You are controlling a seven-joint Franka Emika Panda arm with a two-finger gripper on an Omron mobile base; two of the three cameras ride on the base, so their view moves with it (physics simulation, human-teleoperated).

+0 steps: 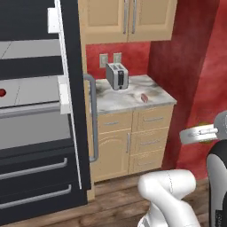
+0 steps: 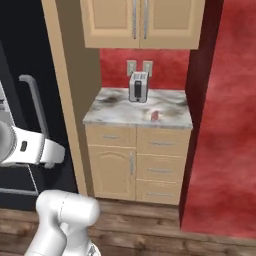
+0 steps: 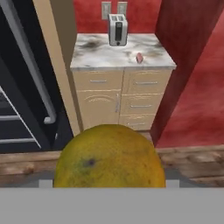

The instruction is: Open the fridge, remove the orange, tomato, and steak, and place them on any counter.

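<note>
I hold the orange (image 3: 109,157) at the gripper, where it fills the bottom of the hand view; the fingertips are hidden, so I cannot tell how they clasp it. The counter (image 3: 105,54) lies straight ahead and lower, past wood floor. The steak (image 3: 139,57) already rests there, right of the toaster (image 3: 117,29). The fridge (image 1: 40,111) stands open to my left, with the tomato (image 1: 2,93) on a shelf.

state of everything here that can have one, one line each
fridge: door open, shelves showing
tomato: on a fridge shelf
steak: standing on its edge on the counter
orange: off the shelf, right at the gripper
toaster: upright at the back of the counter
upper cabinets: doors closed
</note>
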